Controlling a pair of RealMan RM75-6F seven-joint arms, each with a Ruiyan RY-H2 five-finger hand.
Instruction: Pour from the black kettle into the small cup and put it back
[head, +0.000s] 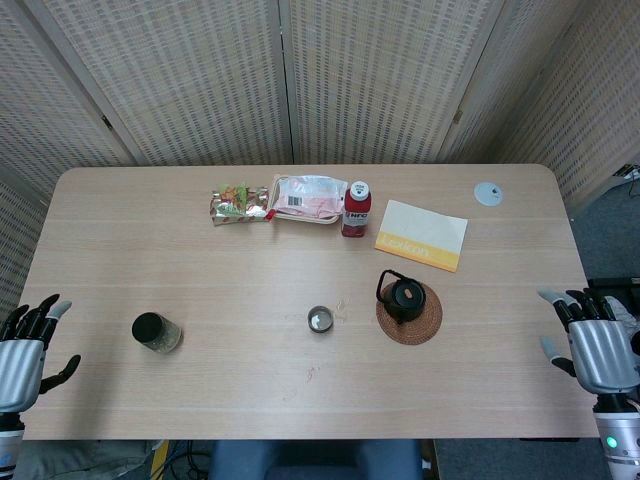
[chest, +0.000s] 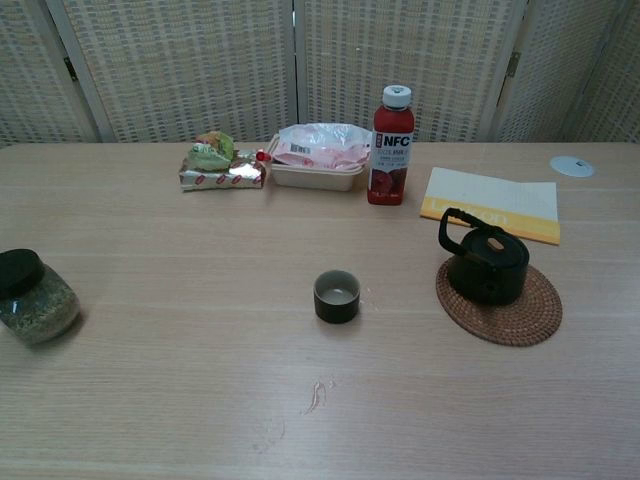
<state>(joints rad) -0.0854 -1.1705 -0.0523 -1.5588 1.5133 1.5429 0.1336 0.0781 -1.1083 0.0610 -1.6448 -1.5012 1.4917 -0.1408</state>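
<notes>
The black kettle (head: 404, 298) (chest: 483, 261) stands upright on a round woven mat (head: 410, 313) (chest: 500, 306), right of the table's middle. The small dark cup (head: 320, 319) (chest: 336, 296) sits on the bare wood to the kettle's left, a short gap away. My left hand (head: 25, 345) hovers off the table's left edge, fingers spread and empty. My right hand (head: 590, 340) hangs off the right edge, also spread with nothing in it. Neither hand shows in the chest view.
A lidded jar (head: 156, 332) (chest: 33, 297) stands at the near left. Along the back are a snack packet (head: 240, 205), a wrapped tray (head: 307, 198), a red NFC bottle (head: 357, 209) (chest: 391, 146), a yellow-edged booklet (head: 422, 234) and a small white disc (head: 487, 193).
</notes>
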